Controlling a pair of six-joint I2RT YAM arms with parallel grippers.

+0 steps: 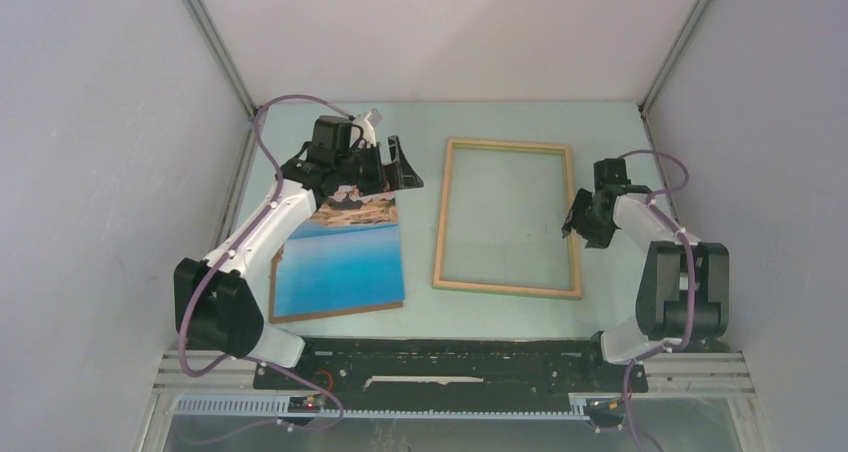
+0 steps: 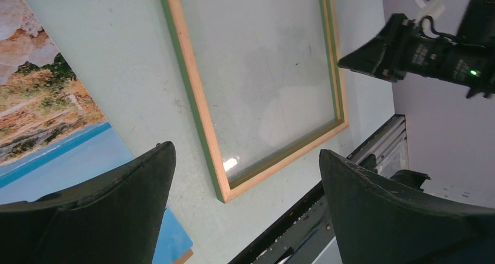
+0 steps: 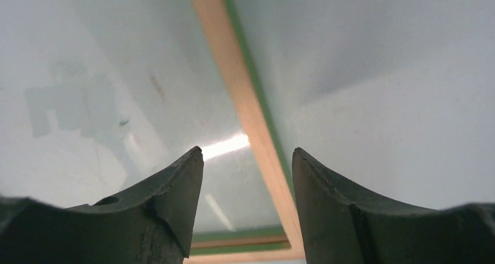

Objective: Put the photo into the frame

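Two sets of fingers are over the surface (image 1: 620,132), and both stand apart with nothing held between them. The left fingers (image 1: 400,167) hang over the far end of the photo (image 1: 340,262), the end with the tan cliffs; they are well above it and do not touch it. The photo lies flat, picture side up, and is a little turned. In the left wrist view the photo (image 2: 52,118) is on the outer side of one left finger, and the frame (image 2: 192,83) lies beyond the gap between the two. The frame (image 1: 440,222) lies flat with its light wood face up, beside the photo but apart from it, with a strip of bare surface between them. The right fingers (image 1: 575,222) are above the right long rail of the frame. In the right wrist view this rail (image 3: 233,71) runs into the gap between them, with green along its edge. Whether they touch it I cannot tell.
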